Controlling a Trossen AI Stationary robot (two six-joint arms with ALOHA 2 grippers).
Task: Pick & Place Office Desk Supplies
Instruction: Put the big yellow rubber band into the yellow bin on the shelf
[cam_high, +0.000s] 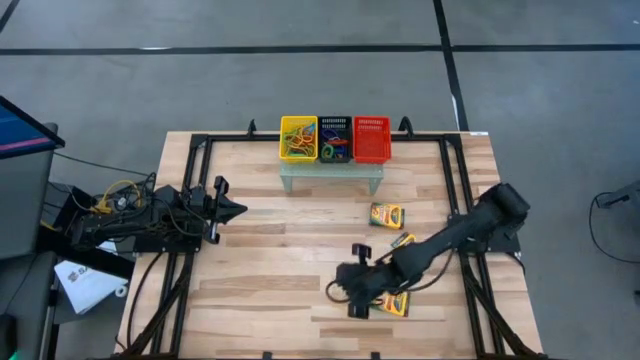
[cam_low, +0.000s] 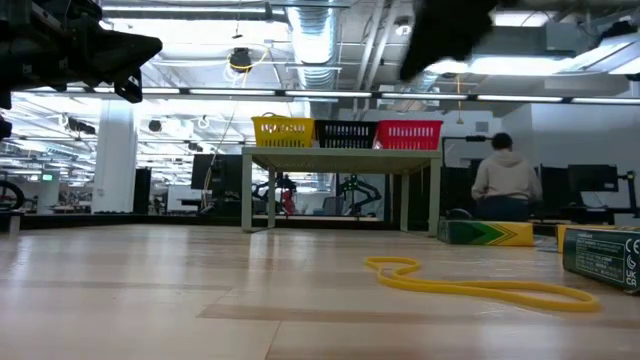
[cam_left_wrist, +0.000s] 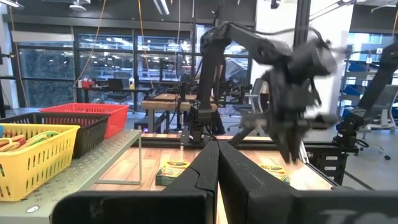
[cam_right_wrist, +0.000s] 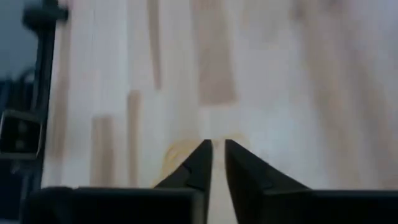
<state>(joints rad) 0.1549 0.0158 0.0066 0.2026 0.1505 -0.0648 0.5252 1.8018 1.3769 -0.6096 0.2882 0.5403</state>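
While the left gripper (cam_high: 238, 209) sat shut at its side, the right gripper (cam_high: 343, 290) hung over the yellow rubber band (cam_low: 480, 287) lying on the table (cam_high: 270, 260), jaws barely cracked, so it looked like it needed to open wider and drop down.

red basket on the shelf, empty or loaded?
Empty, as far as shows. In the high view the red basket shows only bare mesh floor, while the yellow basket and black basket hold rubber bands.
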